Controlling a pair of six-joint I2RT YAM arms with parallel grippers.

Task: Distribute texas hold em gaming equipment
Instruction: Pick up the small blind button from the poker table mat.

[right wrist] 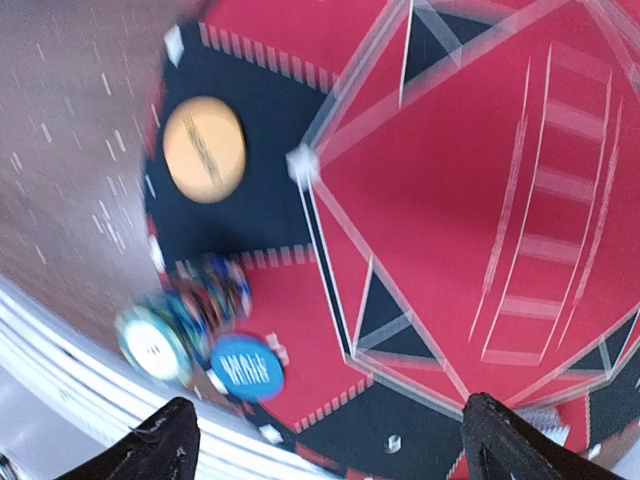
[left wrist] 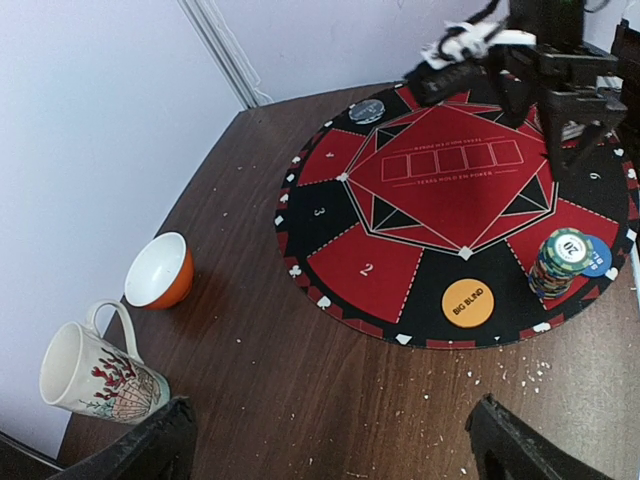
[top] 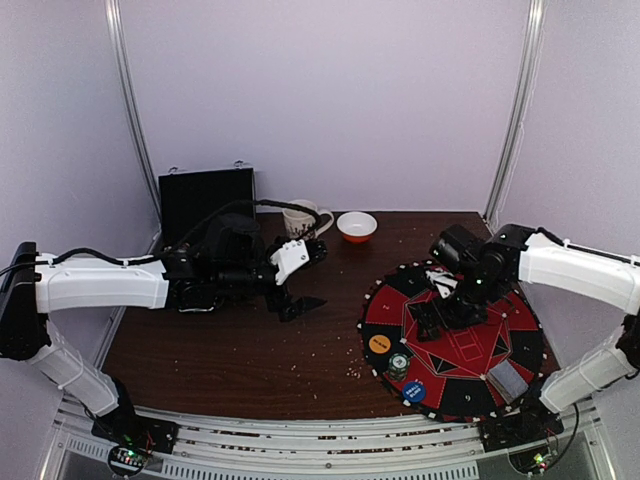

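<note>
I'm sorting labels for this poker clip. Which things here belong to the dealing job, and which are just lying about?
Belongs to the job:
- orange Big Blind disc
- chip stack
- blue disc
- dark disc
- grey card deck
- round poker mat

Just lying about:
- patterned mug
- orange-and-white bowl
- black case

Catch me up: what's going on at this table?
Both arms are empty, fingers open. The right gripper hovers over the middle of the poker mat; the left gripper hangs over the table beside it. The orange disc, chip stack, blue disc and card deck sit along the mat's near edge, untouched.
</note>
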